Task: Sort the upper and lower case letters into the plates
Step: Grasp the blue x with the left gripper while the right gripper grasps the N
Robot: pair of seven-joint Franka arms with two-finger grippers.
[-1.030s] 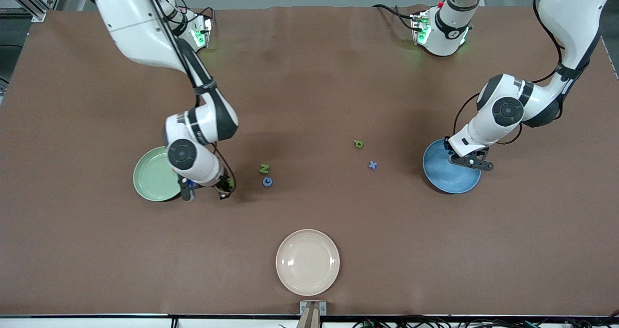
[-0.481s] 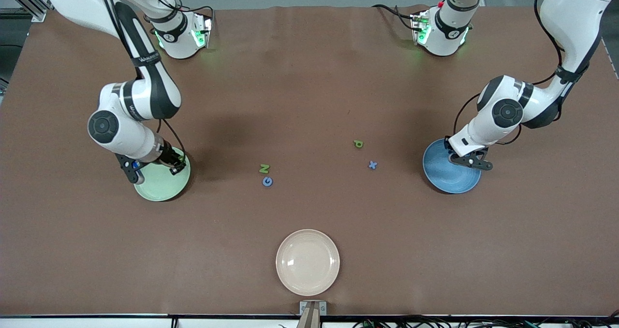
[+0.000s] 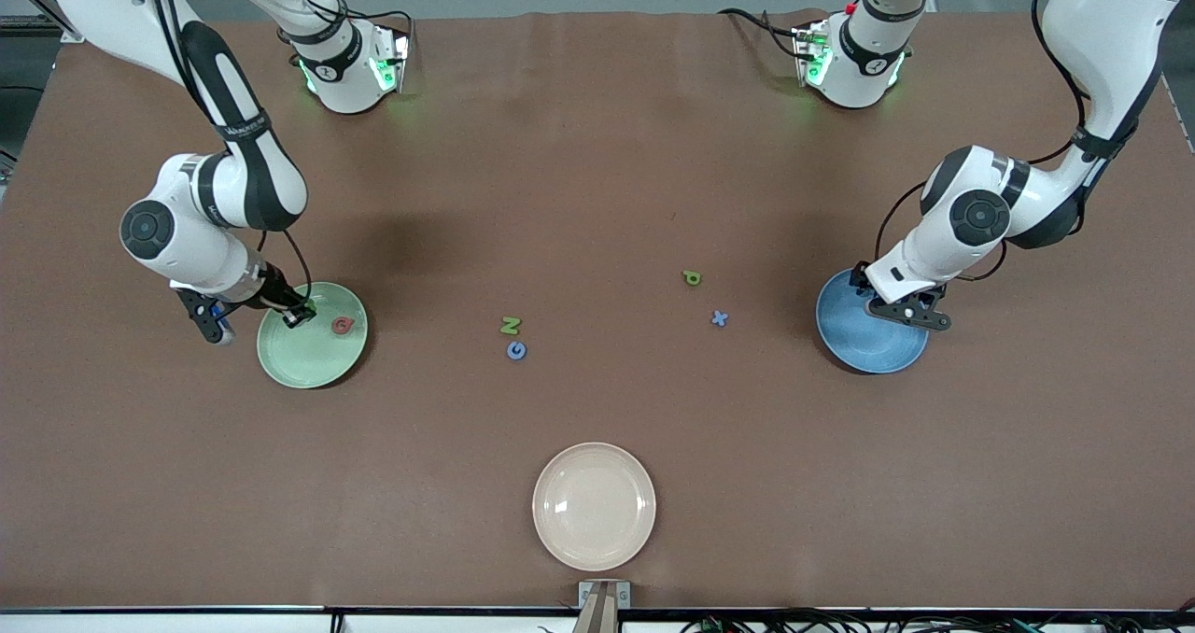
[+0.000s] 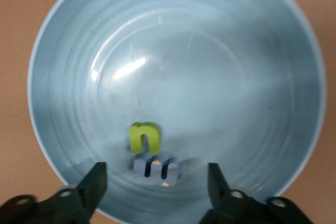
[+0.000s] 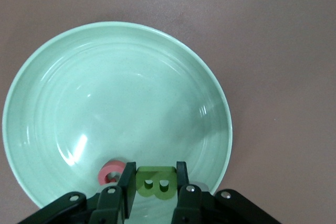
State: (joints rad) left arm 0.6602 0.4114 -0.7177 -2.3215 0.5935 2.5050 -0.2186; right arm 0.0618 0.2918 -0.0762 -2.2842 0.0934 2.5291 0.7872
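So the counter [image 3: 597, 194] is covered edge to edge in a plain brown mat, a bit wrinkled along the top of the frame, with a strip of grey floor above it and cables along the bottom edge.

The green plate [image 3: 312, 336] sits at mid left of the front view and has a pink Q [image 3: 344, 325] lying in it. The right claw [image 3: 301, 316] hangs over that plate's upper edge, pinched tight on a green B [image 5: 156, 183]; in the right wrist view you can see the B clamped between the two fingers, right next to the pink letter.

The blue plate [image 3: 871, 325] is at mid right. The left claw [image 3: 910, 314] is over it with its fingers spread wide and nothing in them. The left wrist view shows a green n [image 4: 144, 137] and a blue letter [image 4: 155, 168] that looks like an m, lying in the plate and touching each other.

Still out on the mat, around the middle of the frame: a green N [image 3: 510, 325] with a blue G [image 3: 516, 350] just below it, and more toward the blue plate a green p [image 3: 692, 277] and a blue x [image 3: 719, 317].

A cream plate [image 3: 594, 506] sits at the bottom centre with nothing in it.
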